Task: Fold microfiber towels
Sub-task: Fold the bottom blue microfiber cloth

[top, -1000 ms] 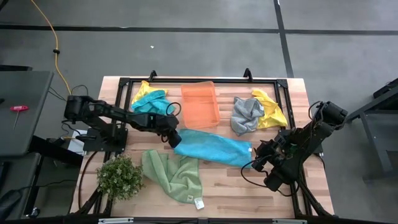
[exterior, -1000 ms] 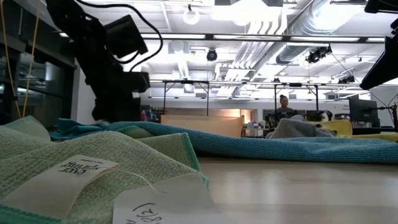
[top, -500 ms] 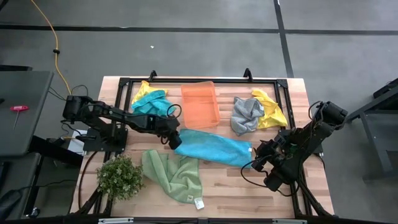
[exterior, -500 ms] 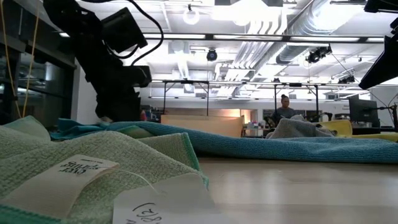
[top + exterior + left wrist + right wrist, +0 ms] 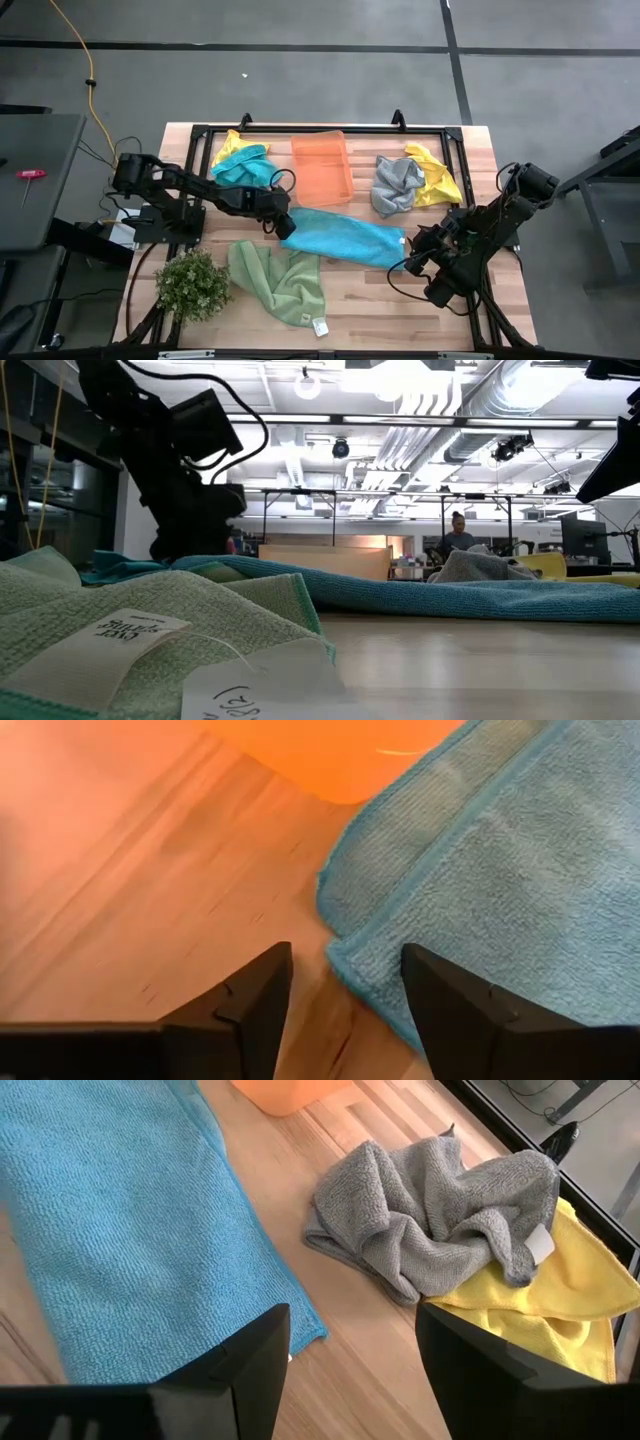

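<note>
A teal-blue towel point(image 5: 340, 238) lies flat across the middle of the table; it also shows in the low view point(image 5: 450, 598). My left gripper point(image 5: 287, 225) is open and low at the towel's left end. Its fingers stand on either side of the towel's corner point(image 5: 345, 945), where two layers show. My right gripper point(image 5: 413, 255) is open and empty at the towel's right end, with that corner point(image 5: 300, 1325) in front of its fingers. A light green towel point(image 5: 280, 280) with a white tag point(image 5: 320, 326) lies crumpled near the front edge.
An orange bin point(image 5: 322, 168) stands at the far middle. A teal and a yellow towel point(image 5: 240, 162) lie at the far left. A grey towel point(image 5: 397, 185) lies on a yellow one point(image 5: 435, 175) at the far right. A green plant point(image 5: 192, 285) stands at the front left.
My left gripper has gone a little toward the table's right, closer to the blue towel's left end, and has opened. The towels have not moved.
</note>
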